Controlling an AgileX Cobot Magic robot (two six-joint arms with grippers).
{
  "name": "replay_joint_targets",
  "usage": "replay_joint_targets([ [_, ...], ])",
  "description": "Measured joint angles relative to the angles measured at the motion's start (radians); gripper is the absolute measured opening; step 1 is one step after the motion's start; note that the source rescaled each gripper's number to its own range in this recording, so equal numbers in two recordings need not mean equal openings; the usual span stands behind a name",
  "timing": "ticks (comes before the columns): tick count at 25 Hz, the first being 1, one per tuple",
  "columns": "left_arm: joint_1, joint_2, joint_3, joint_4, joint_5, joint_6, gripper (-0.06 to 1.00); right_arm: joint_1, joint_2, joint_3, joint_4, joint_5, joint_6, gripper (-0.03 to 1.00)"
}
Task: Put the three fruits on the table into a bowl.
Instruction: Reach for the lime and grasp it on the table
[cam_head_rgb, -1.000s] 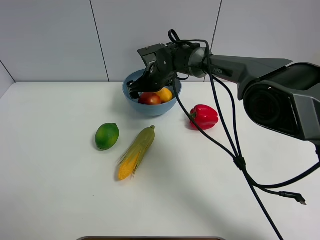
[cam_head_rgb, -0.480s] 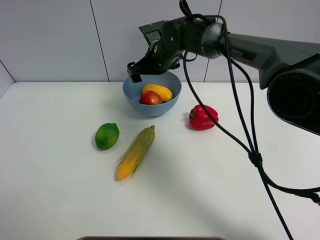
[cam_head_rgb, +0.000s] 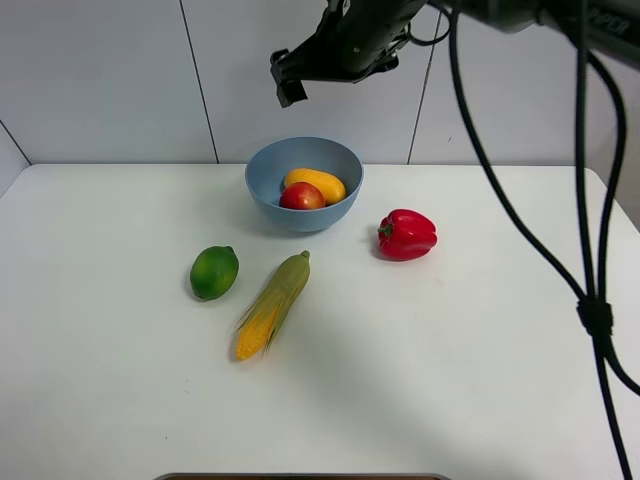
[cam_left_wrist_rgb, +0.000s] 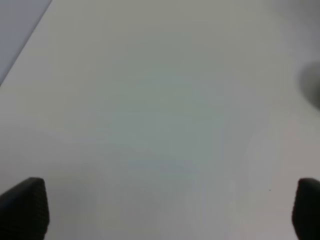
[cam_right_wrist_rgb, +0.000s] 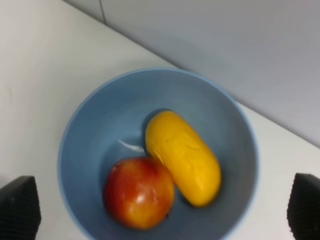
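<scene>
We saw the right jaws spread wide and empty, their dark fingertips (cam_right_wrist_rgb: 20, 207) framing the bowl (cam_right_wrist_rgb: 100, 125) from high above it. Inside the bowl the mango (cam_right_wrist_rgb: 184, 157) lay against the apple (cam_right_wrist_rgb: 138, 191). The lime (cam_head_rgb: 214, 272) sat on the desk (cam_head_rgb: 450, 380), in front of the bowl and to its left, well apart from it. The corn (cam_head_rgb: 272, 305) lay in front of the bowl, the pepper (cam_head_rgb: 407, 235) to its right. The left jaws were apart too, fingertips (cam_left_wrist_rgb: 25, 207) over plain white desk.
</scene>
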Motion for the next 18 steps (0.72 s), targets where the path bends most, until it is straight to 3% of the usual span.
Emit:
replay_joint_targets([
  [9, 0.0, 0.0, 0.0, 0.0, 0.0, 0.0, 1.0, 0.001, -0.228, 0.0, -0.022, 0.123, 0.0, 1.0],
  [18, 0.0, 0.0, 0.0, 0.0, 0.0, 0.0, 1.0, 0.002, -0.452, 0.0, -0.142, 0.245, 0.0, 1.0],
])
